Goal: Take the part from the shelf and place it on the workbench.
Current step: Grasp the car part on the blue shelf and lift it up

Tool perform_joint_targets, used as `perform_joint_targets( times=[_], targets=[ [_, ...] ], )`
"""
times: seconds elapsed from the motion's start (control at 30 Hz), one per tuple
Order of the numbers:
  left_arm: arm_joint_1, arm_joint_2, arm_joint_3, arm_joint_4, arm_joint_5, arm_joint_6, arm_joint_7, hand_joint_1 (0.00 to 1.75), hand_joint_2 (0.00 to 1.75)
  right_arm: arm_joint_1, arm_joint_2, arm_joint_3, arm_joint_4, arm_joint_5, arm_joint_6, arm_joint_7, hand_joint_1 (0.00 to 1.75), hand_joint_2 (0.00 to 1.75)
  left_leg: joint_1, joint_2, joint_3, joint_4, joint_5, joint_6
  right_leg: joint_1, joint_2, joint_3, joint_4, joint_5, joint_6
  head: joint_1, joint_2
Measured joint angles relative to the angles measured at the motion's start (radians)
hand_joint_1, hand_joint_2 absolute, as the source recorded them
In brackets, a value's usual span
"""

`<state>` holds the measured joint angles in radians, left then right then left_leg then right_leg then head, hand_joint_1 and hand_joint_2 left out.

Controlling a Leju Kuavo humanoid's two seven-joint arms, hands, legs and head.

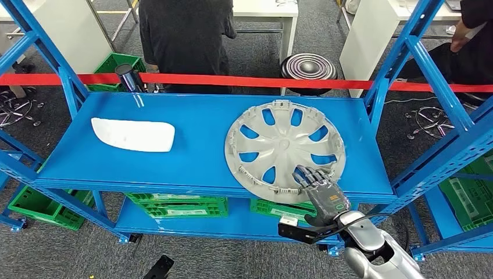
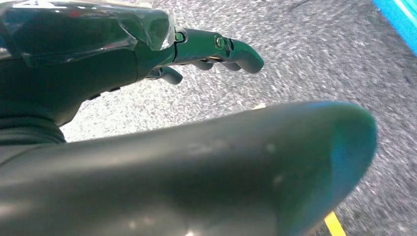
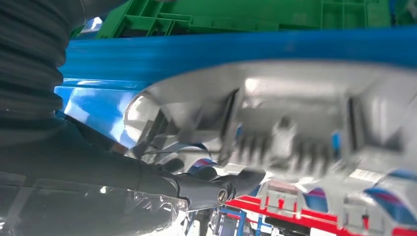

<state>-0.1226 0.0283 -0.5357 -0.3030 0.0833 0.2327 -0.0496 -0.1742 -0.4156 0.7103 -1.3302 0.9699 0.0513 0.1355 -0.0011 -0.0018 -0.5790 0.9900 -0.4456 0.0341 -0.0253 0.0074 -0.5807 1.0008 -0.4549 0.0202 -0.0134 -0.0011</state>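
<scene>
A grey wheel cover [image 1: 285,150] lies flat on the top board of the blue shelf [image 1: 197,157], toward the 3 o'clock side of the board, its near rim just over the front edge. The right hand [image 1: 318,189] reaches up from about 5 o'clock and rests on the cover's near rim, its dark fingers [image 1: 307,176] laid over the spokes; in the right wrist view the fingers [image 3: 216,189] lie against the cover's ribbed rim [image 3: 295,132], but whether they actually clamp it cannot be told. The left hand [image 2: 147,54] hangs over grey speckled carpet [image 2: 305,59], fingers [image 2: 236,51] loosely extended and apart, holding nothing. Toward 9 o'clock on the same board lies a white curved panel [image 1: 134,134], well apart from the cover. At the board's far edge near 11 o'clock stands a dark cylinder [image 1: 129,77]. A red tape [image 1: 256,82] runs across behind the shelf, and beyond it a person in dark clothes [image 1: 183,35] sits at 12 o'clock beside a round striped stool [image 1: 308,67]. Green crates [image 1: 183,206] sit on the lower board under the cover and panel.
</scene>
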Motion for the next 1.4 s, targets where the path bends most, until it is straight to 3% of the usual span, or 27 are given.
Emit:
perform_joint_targets(
  times=[0.07,0.17,0.2,0.23,0.27,0.3,0.37,0.4,0.43,0.47,0.57,0.6,0.67,0.73,0.77,0.8,0.83,0.9,0.93,1.07,1.13,1.2,1.23,1.27,1.3,1.33,1.4],
  targets=[
    [-0.001,-0.001,0.000,0.000,0.000,0.000,-0.002,0.00,0.00,-0.002,-0.010,0.000,0.011,0.026,-0.001,0.001,0.00,1.75,0.002,0.000,0.014,-0.021,0.012,0.013,0.001,-0.002,-0.014,0.028,-0.016,0.003,0.002,0.000],
    [-0.004,-0.002,0.000,0.000,0.000,0.000,-0.004,0.00,0.00,-0.003,-0.029,0.000,0.036,0.055,-0.002,0.004,0.00,1.75,0.001,0.000,0.022,-0.033,0.019,0.022,0.001,-0.004,-0.100,0.206,-0.091,-0.009,0.005,0.000],
    [-0.004,-0.002,0.000,0.000,-0.001,-0.001,-0.004,0.00,0.00,-0.001,-0.033,0.000,0.043,0.060,-0.004,0.005,0.00,1.75,-0.001,0.000,0.022,-0.032,0.019,0.022,0.001,-0.004,-0.128,0.261,-0.108,-0.008,0.005,0.000],
    [-0.004,-0.002,0.000,0.000,-0.001,-0.001,-0.004,0.00,0.00,0.000,-0.036,0.000,0.049,0.066,-0.006,0.005,0.00,1.75,-0.001,-0.001,0.022,-0.032,0.019,0.022,0.001,-0.004,-0.140,0.282,-0.110,-0.003,0.006,0.000],
    [-0.004,-0.002,0.000,0.000,-0.001,-0.001,-0.004,0.00,0.00,0.001,-0.039,0.000,0.054,0.071,-0.008,0.005,0.00,1.75,-0.002,-0.002,0.022,-0.031,0.018,0.021,0.000,-0.004,-0.134,0.267,-0.098,0.005,0.006,0.000],
    [-0.004,-0.003,0.000,0.000,-0.001,-0.001,-0.004,0.00,0.00,0.000,-0.042,0.000,0.058,0.076,-0.010,0.006,0.13,1.75,-0.002,-0.003,0.023,-0.029,0.016,0.019,-0.001,-0.005,-0.106,0.209,-0.073,0.014,0.006,0.000],
    [-0.004,-0.003,0.001,0.000,0.000,0.000,-0.006,0.00,0.00,-0.002,-0.049,0.000,0.067,0.084,-0.017,0.006,0.90,1.75,-0.004,-0.005,0.021,-0.017,0.008,0.010,-0.002,-0.007,-0.034,0.064,-0.022,0.022,0.006,0.000],
    [-0.003,-0.003,0.001,0.000,0.000,0.000,-0.007,0.00,0.00,-0.003,-0.052,0.000,0.071,0.086,-0.021,0.006,1.34,1.75,-0.005,-0.006,0.019,-0.010,0.003,0.005,-0.001,-0.008,-0.009,0.018,-0.007,0.019,0.005,0.000],
    [-0.003,-0.003,0.001,0.000,0.001,0.000,-0.008,0.00,0.00,-0.003,-0.053,-0.001,0.074,0.086,-0.027,0.006,1.64,1.75,-0.007,-0.007,0.017,-0.005,0.000,0.001,0.001,-0.008,0.001,-0.001,-0.002,0.013,0.005,0.000],
    [-0.002,-0.002,0.001,0.000,0.002,0.000,-0.009,0.00,0.00,-0.004,-0.053,-0.001,0.077,0.086,-0.033,0.005,1.72,1.75,-0.008,-0.007,0.016,-0.002,-0.002,-0.002,0.004,-0.007,0.002,0.001,-0.001,0.006,0.004,0.000],
    [0.000,-0.001,0.001,0.000,0.005,0.001,-0.013,0.00,0.00,-0.008,-0.053,-0.002,0.082,0.085,-0.049,0.003,1.74,1.75,-0.002,-0.005,0.005,0.027,-0.024,-0.013,-0.004,-0.006,0.007,-0.001,0.001,-0.009,0.003,0.000],
    [0.000,-0.001,0.002,0.000,0.006,0.001,-0.015,0.00,0.00,-0.009,-0.053,-0.003,0.083,0.085,-0.054,0.003,1.74,1.75,0.001,-0.005,-0.013,0.068,-0.050,-0.019,-0.007,-0.007,0.008,-0.002,0.002,-0.014,0.002,0.000],
    [0.003,-0.001,0.003,0.000,0.010,0.001,-0.018,0.00,0.00,-0.009,-0.052,-0.006,0.084,0.084,-0.066,0.003,1.73,1.75,0.007,-0.003,-0.074,0.203,-0.117,-0.032,-0.007,-0.008,0.009,-0.002,0.001,-0.018,-0.001,0.000],
    [0.009,0.000,0.005,0.001,0.011,0.002,-0.021,0.00,0.00,-0.008,-0.051,-0.008,0.084,0.084,-0.075,0.003,1.71,1.75,0.012,-0.002,-0.121,0.302,-0.146,-0.037,-0.006,-0.008,0.009,-0.001,0.001,-0.018,-0.001,0.000],
    [0.011,0.000,0.006,0.001,0.012,0.002,-0.022,0.00,0.00,-0.008,-0.050,-0.009,0.084,0.084,-0.077,0.002,1.71,1.75,0.014,-0.001,-0.117,0.295,-0.131,-0.038,-0.006,-0.007,0.010,-0.001,0.001,-0.018,-0.001,0.000],
    [0.013,0.000,0.008,0.001,0.012,0.002,-0.023,0.00,0.00,-0.008,-0.050,-0.010,0.084,0.085,-0.079,0.001,1.72,1.75,0.015,0.000,-0.093,0.246,-0.099,-0.036,-0.007,-0.007,0.012,-0.001,0.001,-0.018,-0.002,0.000],
    [0.013,0.000,0.009,0.001,0.014,0.003,-0.024,0.00,0.00,-0.008,-0.049,-0.010,0.084,0.086,-0.083,0.000,1.73,1.75,0.015,0.000,-0.055,0.170,-0.061,-0.033,-0.007,-0.006,0.014,-0.002,0.001,-0.018,-0.002,0.000],
    [0.012,0.000,0.014,0.001,0.018,0.005,-0.028,0.00,0.00,-0.005,-0.046,-0.016,0.084,0.091,-0.100,-0.002,1.74,1.75,0.011,0.000,0.008,0.040,-0.019,-0.025,-0.002,-0.006,0.014,-0.001,0.001,-0.014,-0.001,0.000],
    [0.012,0.000,0.016,0.001,0.021,0.007,-0.031,0.00,0.00,-0.003,-0.044,-0.020,0.084,0.096,-0.114,-0.003,1.75,1.75,0.008,0.000,0.020,0.012,-0.015,-0.021,-0.001,-0.006,0.012,-0.002,0.002,-0.009,-0.001,0.000],
    [0.018,-0.003,0.025,0.001,0.031,0.020,-0.042,0.00,0.00,0.012,-0.035,-0.043,0.083,0.120,-0.201,-0.008,1.75,1.75,0.003,-0.001,0.024,-0.009,-0.004,0.005,-0.003,-0.008,-0.001,0.009,-0.003,0.011,0.000,0.000],
    [0.020,-0.007,0.030,0.001,0.033,0.026,-0.046,0.00,0.00,0.023,-0.031,-0.059,0.083,0.131,-0.259,-0.010,1.75,1.75,0.005,-0.001,0.028,-0.019,0.007,0.016,-0.003,-0.008,-0.044,0.095,-0.047,0.004,0.003,0.000],
    [0.023,-0.010,0.033,0.001,0.035,0.031,-0.049,0.00,0.00,0.039,-0.024,-0.075,0.083,0.139,-0.326,-0.014,1.75,1.75,-0.001,-0.002,0.023,-0.019,0.008,0.020,-0.002,-0.008,-0.111,0.234,-0.103,-0.004,0.005,0.000],
    [0.026,-0.013,0.034,0.002,0.035,0.032,-0.051,0.00,0.00,0.047,-0.020,-0.083,0.083,0.143,-0.356,-0.016,1.75,1.75,-0.004,-0.003,0.022,-0.018,0.008,0.021,-0.002,-0.008,-0.133,0.281,-0.116,-0.002,0.005,0.000],
    [0.028,-0.014,0.035,0.002,0.035,0.033,-0.051,0.00,0.00,0.054,-0.016,-0.090,0.083,0.146,-0.381,-0.019,1.75,1.75,-0.006,-0.003,0.022,-0.017,0.008,0.021,-0.002,-0.008,-0.136,0.286,-0.112,0.003,0.005,0.000],
    [0.030,-0.016,0.036,0.003,0.035,0.033,-0.052,0.00,0.00,0.059,-0.012,-0.097,0.082,0.148,-0.403,-0.024,1.75,1.75,-0.007,-0.004,0.022,-0.016,0.007,0.020,-0.002,-0.008,-0.117,0.246,-0.091,0.011,0.005,0.000],
    [0.030,-0.018,0.038,0.003,0.035,0.033,-0.053,0.00,0.00,0.062,-0.009,-0.104,0.082,0.149,-0.423,-0.030,1.75,1.75,-0.007,-0.005,0.022,-0.012,0.005,0.019,-0.002,-0.009,-0.081,0.172,-0.062,0.018,0.005,0.000],
    [0.030,-0.020,0.041,0.004,0.035,0.034,-0.055,0.00,0.00,0.063,-0.002,-0.114,0.080,0.150,-0.461,-0.045,1.75,1.75,-0.011,-0.006,0.019,-0.003,-0.002,0.012,0.000,-0.008,-0.017,0.044,-0.017,0.019,0.005,0.000]
  ],
)
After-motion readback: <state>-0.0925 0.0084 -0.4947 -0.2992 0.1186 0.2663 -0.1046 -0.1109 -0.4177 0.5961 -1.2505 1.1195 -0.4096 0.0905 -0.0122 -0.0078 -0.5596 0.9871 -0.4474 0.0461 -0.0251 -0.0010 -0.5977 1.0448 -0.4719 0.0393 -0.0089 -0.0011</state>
